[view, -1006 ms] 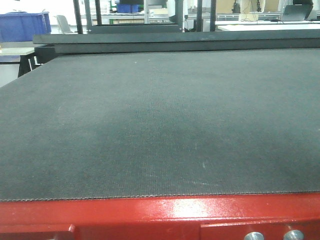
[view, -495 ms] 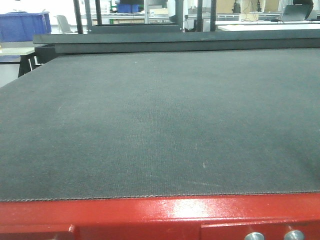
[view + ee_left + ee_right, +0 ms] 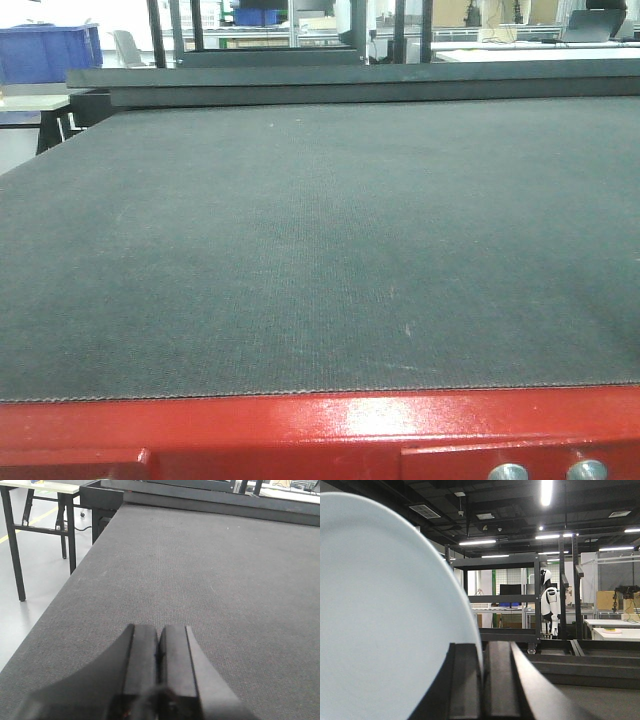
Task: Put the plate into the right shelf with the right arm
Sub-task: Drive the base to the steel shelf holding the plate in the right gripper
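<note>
The right claw (image 3: 482, 680) pinches the white plate (image 3: 380, 620) by its rim, holding it upright on edge (it fills the left of that wrist view). The left claw (image 3: 159, 665) is pressed together over the grey mat (image 3: 225, 580). In the front view, the darker patch that lay mid-mat a second ago has faded.

- A dark grey woven mat (image 3: 320, 250) covers the wide tabletop, edged in front by a glossy red frame (image 3: 300, 425).
- Blue bins (image 3: 50, 52) stand far back on the left.
- The pale grey floor (image 3: 40, 580) runs beside a black-legged table (image 3: 45, 486) with a light top.
- Strip lights (image 3: 546, 491) glow on the dark ceiling above a black steel rack (image 3: 500, 561).
</note>
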### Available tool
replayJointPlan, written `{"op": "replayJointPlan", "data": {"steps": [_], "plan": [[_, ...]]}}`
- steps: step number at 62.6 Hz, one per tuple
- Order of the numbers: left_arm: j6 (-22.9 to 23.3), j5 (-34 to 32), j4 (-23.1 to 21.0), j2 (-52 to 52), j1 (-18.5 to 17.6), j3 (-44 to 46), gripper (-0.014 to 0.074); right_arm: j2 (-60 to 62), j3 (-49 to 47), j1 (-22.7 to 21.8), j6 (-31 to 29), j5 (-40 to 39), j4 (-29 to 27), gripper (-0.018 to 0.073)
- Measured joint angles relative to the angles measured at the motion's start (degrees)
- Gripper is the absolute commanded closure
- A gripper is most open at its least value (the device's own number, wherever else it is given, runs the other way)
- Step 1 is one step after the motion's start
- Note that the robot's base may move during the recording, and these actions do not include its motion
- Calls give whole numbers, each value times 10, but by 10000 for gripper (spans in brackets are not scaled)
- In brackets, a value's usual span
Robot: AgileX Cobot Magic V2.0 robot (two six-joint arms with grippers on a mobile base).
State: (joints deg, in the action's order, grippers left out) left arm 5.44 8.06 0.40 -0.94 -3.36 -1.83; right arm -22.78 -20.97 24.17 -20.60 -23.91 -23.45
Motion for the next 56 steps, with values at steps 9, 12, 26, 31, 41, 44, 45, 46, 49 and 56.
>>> {"op": "replayJointPlan", "data": {"steps": [9,12,26,31,41,44,45,46,49,56], "plan": [[0,0,0,0,0,0,643,0,0,0,0,0,0,504],[0,0,0,0,0,0,643,0,0,0,0,0,0,504],[0,0,0,0,0,0,643,0,0,0,0,0,-1,504],[0,0,0,0,0,0,643,0,0,0,0,0,-1,504],[0,0,0,0,0,0,643,0,0,0,0,0,-1,504],[0,0,0,0,0,0,643,0,0,0,0,0,-1,504],[0,0,0,0,0,0,643,0,0,0,0,0,-1,504],[0,0,0,0,0,0,643,0,0,0,0,-1,-1,504],[0,0,0,0,0,0,643,0,0,0,0,-2,-1,504],[0,0,0,0,0,0,643,0,0,0,0,-2,-1,504]]}}
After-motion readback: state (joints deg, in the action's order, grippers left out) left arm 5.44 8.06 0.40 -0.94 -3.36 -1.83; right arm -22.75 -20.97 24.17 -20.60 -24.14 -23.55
